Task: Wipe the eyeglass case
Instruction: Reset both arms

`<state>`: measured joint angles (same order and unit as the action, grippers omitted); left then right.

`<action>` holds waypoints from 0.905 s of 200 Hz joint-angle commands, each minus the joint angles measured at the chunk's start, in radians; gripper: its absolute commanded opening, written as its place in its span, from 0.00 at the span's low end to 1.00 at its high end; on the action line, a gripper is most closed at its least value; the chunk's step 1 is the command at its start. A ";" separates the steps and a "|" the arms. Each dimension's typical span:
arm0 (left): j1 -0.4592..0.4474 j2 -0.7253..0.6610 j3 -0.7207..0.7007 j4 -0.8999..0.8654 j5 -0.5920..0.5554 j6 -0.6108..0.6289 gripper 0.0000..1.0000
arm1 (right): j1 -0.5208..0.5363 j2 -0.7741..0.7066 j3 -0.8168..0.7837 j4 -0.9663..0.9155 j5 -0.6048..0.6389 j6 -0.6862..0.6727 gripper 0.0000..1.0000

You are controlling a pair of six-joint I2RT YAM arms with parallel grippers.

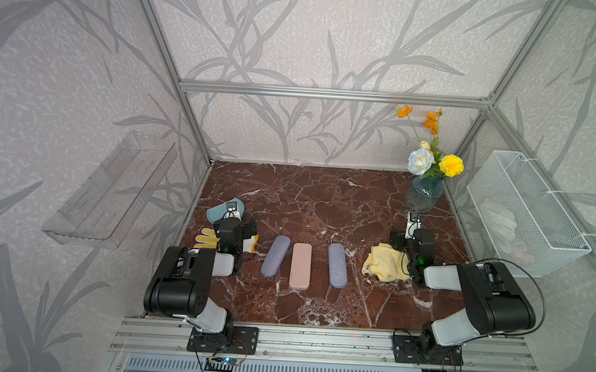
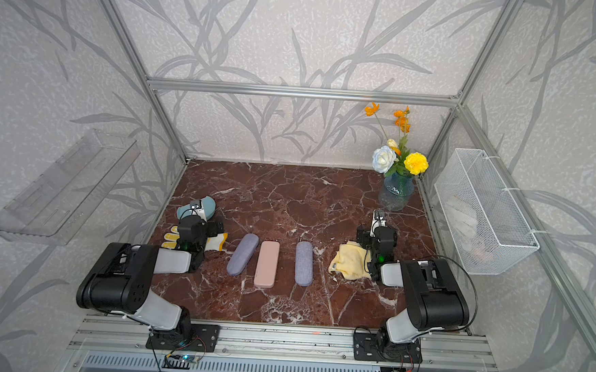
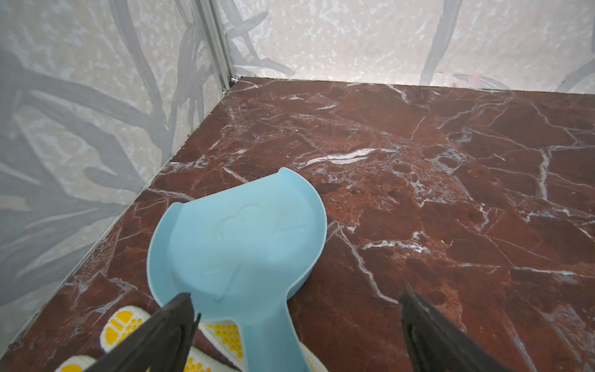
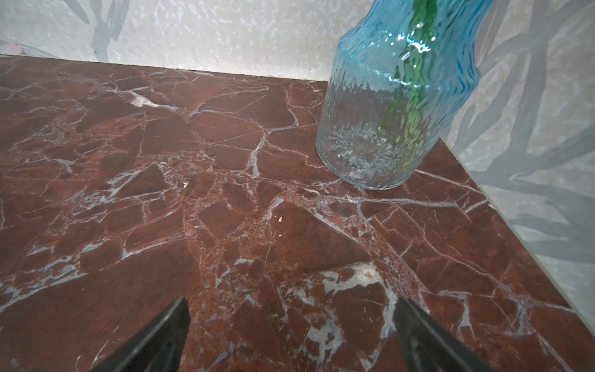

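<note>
Red-marble table point(image 1: 324, 202) in both top views: a pink eyeglass case point(image 1: 300, 266) lies between two grey ones, with the yellow cloth point(image 1: 385, 263) near them, unheld, so wiping is apparently not under way. Left wrist view: left gripper point(image 3: 296, 299) spread, empty, over a blue scoop point(image 3: 238, 238). Right wrist view: right gripper point(image 4: 289, 302) spread, empty, near a glass vase point(image 4: 386, 112).

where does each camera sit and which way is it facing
Top views: high above the front rail, looking down and back over the marble table; left arm and right arm show.
Left wrist: on the left arm, facing the far left corner over the blue scoop; the open left tool shows.
Right wrist: on the right arm, facing the far right corner and the blue glass vase; the open right tool shows.
Shared: both top views also show the blue scoop and the blue glass vase.
</note>
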<state>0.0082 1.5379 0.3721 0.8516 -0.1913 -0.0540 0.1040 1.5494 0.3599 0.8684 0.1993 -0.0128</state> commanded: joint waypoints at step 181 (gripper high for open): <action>0.004 -0.016 0.026 -0.023 -0.024 -0.022 1.00 | 0.003 -0.020 0.022 -0.002 -0.006 -0.005 0.99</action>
<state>0.0086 1.5368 0.3771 0.8310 -0.2077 -0.0647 0.1040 1.5494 0.3630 0.8661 0.1993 -0.0128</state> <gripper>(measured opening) 0.997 0.991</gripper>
